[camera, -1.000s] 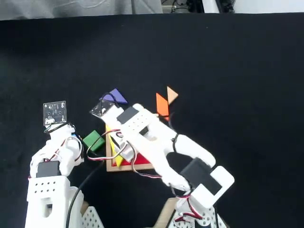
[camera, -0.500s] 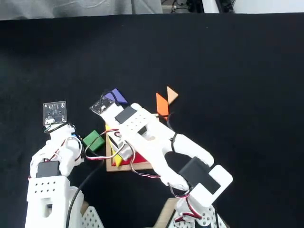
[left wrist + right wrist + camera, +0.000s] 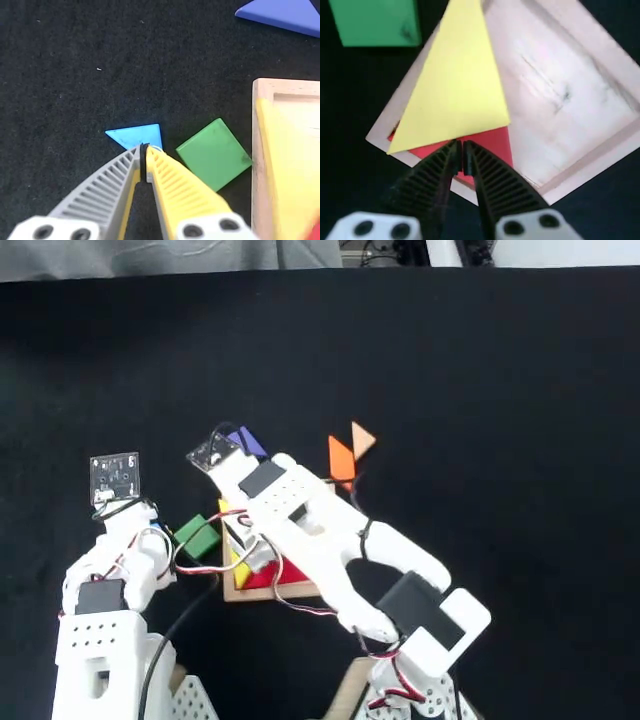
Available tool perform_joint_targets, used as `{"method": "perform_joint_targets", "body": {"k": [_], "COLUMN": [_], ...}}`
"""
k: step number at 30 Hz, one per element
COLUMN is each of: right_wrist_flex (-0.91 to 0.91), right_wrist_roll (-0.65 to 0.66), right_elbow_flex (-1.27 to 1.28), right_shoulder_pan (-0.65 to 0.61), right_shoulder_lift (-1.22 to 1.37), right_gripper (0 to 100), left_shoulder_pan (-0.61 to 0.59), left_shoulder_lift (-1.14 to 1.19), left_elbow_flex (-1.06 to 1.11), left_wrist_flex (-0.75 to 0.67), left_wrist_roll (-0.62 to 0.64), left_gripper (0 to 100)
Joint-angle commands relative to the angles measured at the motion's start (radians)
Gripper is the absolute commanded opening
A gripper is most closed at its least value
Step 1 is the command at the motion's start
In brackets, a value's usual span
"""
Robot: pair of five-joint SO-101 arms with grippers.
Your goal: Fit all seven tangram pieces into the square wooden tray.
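Tray [image 3: 560, 90] held two pieces: a yellow triangle [image 3: 455, 85] along the side nearest the green square [image 3: 375, 22], one corner riding over the rim, and a red piece [image 3: 490, 145] partly beneath it. We noted the right jaws pressed together, empty, tips over the red piece just beside the yellow edge. The left jaws were likewise pressed together, tips at the edge of a light-blue triangle [image 3: 137, 136]; we could not tell whether they touched it. That triangle lay on the desk [image 3: 500, 390] just beside the green square, outside the tray. A dark-blue triangle [image 3: 250, 442] lay beyond the tray's far side. An orange parallelogram [image 3: 341, 460] and a small pale-orange triangle [image 3: 362, 438] lay close together, also outside the tray.
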Motion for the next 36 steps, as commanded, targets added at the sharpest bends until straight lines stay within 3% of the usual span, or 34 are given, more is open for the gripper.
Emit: {"method": "perform_joint_targets", "body": {"k": [1,5,12,14,30,36], "right_wrist_flex": [0.068,0.072,-0.407,-0.466,-0.463,-0.45], "right_wrist_roll": [0.0,0.064,0.043,0.063,0.141,0.14], "right_elbow_flex": [-0.058,-0.016,0.189,0.202,-0.028,-0.039], "right_shoulder_pan": [-0.011,-0.006,-0.008,-0.014,-0.064,0.011], "right_shoulder_lift": [-0.122,-0.289,-0.331,-0.297,0.048,0.067], "right_gripper": [1.1,1.1,1.5,1.5,1.1,1.1], "left_shoulder_pan": [-0.001,-0.001,-0.001,-0.001,-0.093,-0.093], "left_shoulder_lift": [-0.011,-0.011,-0.011,-0.011,-0.011,-0.011], "left_elbow_flex": [-0.008,-0.008,-0.008,-0.008,-0.022,-0.022], "left_wrist_flex": [-0.014,-0.014,-0.014,-0.014,-0.015,-0.015], "left_wrist_roll": [0.008,0.008,0.008,0.008,0.069,0.066], "left_gripper": [3,3,3,3,3,3]}}
